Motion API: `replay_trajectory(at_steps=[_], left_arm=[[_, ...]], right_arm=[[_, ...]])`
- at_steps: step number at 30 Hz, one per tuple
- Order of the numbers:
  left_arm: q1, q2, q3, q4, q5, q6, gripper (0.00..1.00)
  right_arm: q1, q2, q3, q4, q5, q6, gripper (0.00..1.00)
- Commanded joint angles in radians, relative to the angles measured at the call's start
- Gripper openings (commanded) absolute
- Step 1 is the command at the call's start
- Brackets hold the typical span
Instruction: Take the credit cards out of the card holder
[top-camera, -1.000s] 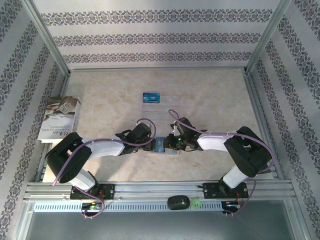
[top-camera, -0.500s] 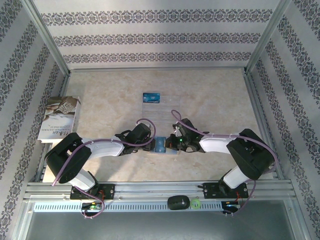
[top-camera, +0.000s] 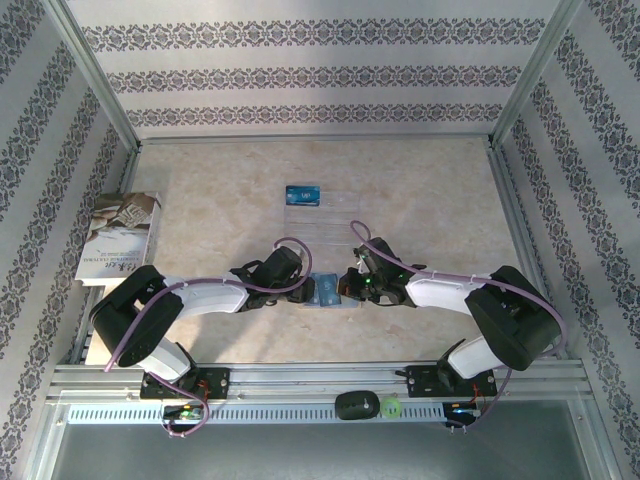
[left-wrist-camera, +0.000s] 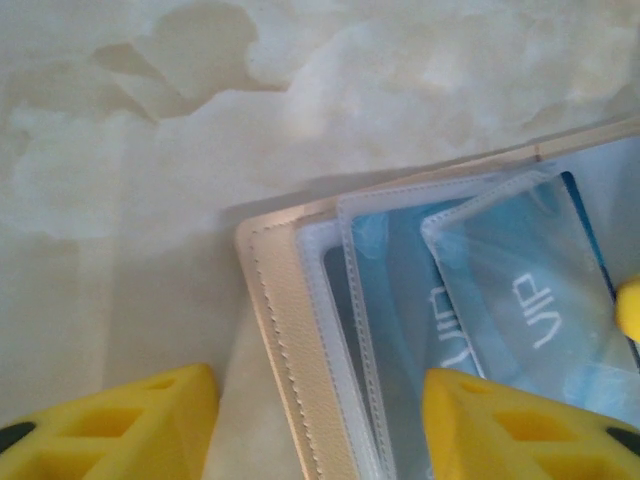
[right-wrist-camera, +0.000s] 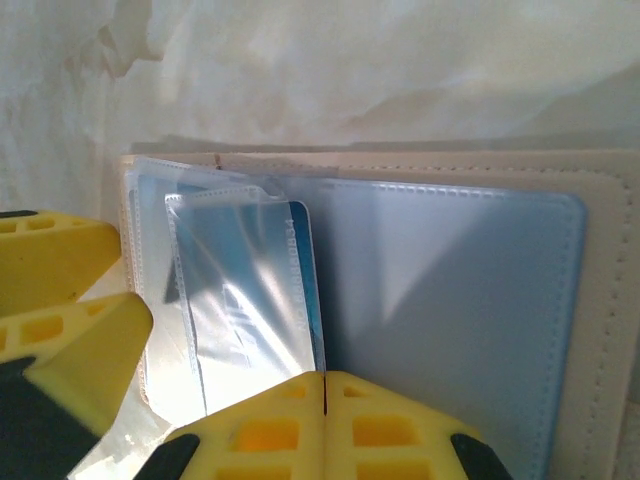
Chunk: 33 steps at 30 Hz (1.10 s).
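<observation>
The card holder (top-camera: 322, 290) lies open on the table between my two grippers, tan outside (left-wrist-camera: 290, 350) and pale blue-grey inside (right-wrist-camera: 450, 300). A bright blue credit card (right-wrist-camera: 302, 262) stands partly out of its clear sleeve, and its pale print also shows in the left wrist view (left-wrist-camera: 520, 300). My right gripper (right-wrist-camera: 325, 385) (top-camera: 344, 287) is shut on that card's near edge. My left gripper (left-wrist-camera: 320, 430) (top-camera: 306, 291) is open and straddles the holder's tan edge, one finger (left-wrist-camera: 520, 425) over the sleeves. A second blue credit card (top-camera: 303, 194) lies farther back.
A clear plastic tray (top-camera: 335, 215) sits behind the holder, with the second blue card at its left end. A book (top-camera: 118, 235) lies at the table's left edge. Metal frame rails border the table on both sides.
The right gripper has closed on the blue card and its arm has shifted slightly right. The left gripper's jaws have spread wider at the holder's edge.
</observation>
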Motion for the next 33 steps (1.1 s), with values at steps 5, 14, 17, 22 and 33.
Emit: replay_trajectory(at_steps=[5,14,17,22,33], left_arm=[[-0.006,-0.061,-0.049,-0.071,0.024,0.005,0.73],[-0.012,0.019,-0.032,-0.097,0.014,0.005,0.71],[-0.012,0.041,-0.032,-0.099,0.013,0.0,0.6],[-0.012,0.047,-0.037,-0.097,0.014,0.0,0.55],[-0.011,0.057,-0.046,-0.089,0.019,-0.002,0.52]], right_arm=[[0.044,0.021,0.049,0.007,-0.033,-0.047,0.0],[0.075,0.053,0.068,0.004,-0.026,-0.052,0.08],[0.073,0.045,0.065,-0.015,-0.011,-0.057,0.18],[0.066,0.042,0.062,-0.024,-0.013,-0.059,0.23],[0.053,0.088,0.079,0.028,-0.075,-0.045,0.24]])
